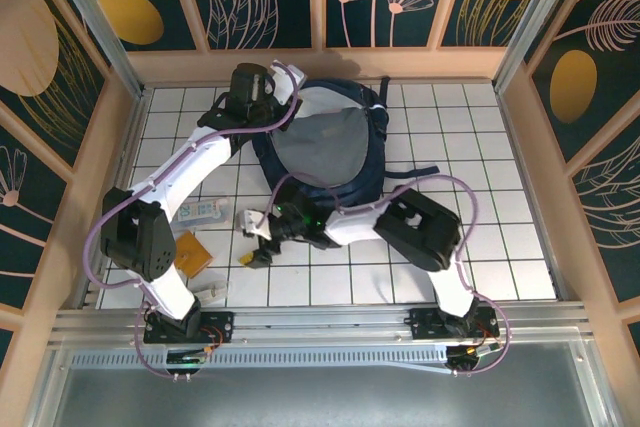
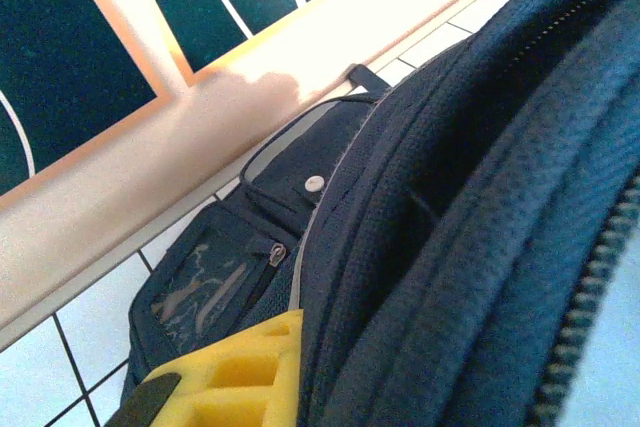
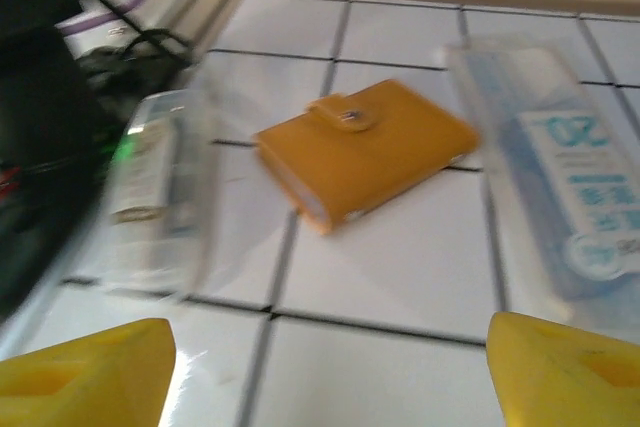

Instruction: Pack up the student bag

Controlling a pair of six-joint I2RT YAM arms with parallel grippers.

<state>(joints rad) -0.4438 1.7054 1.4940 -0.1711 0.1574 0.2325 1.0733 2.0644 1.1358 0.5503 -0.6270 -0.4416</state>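
The student bag (image 1: 345,162), a large dark navy backpack, lies at the back middle of the tiled table with its grey lining (image 1: 320,142) exposed. My left gripper (image 1: 262,99) is at the bag's top left corner, shut on the edge of the bag's fabric. In the left wrist view one yellow finger (image 2: 235,377) presses against the navy rim (image 2: 420,247). My right gripper (image 1: 250,239) hovers low in front of the bag, pointing left. It is open, its yellow fingertips (image 3: 90,372) wide apart over bare tile, nothing between them.
An orange snap wallet (image 3: 365,147) lies just beyond the right gripper, also visible from above (image 1: 192,252). Clear packets lie on both sides of it (image 3: 570,187) (image 3: 160,187). Wooden walls ring the table (image 1: 520,247). The left arm's base (image 1: 217,328) stands near the wallet.
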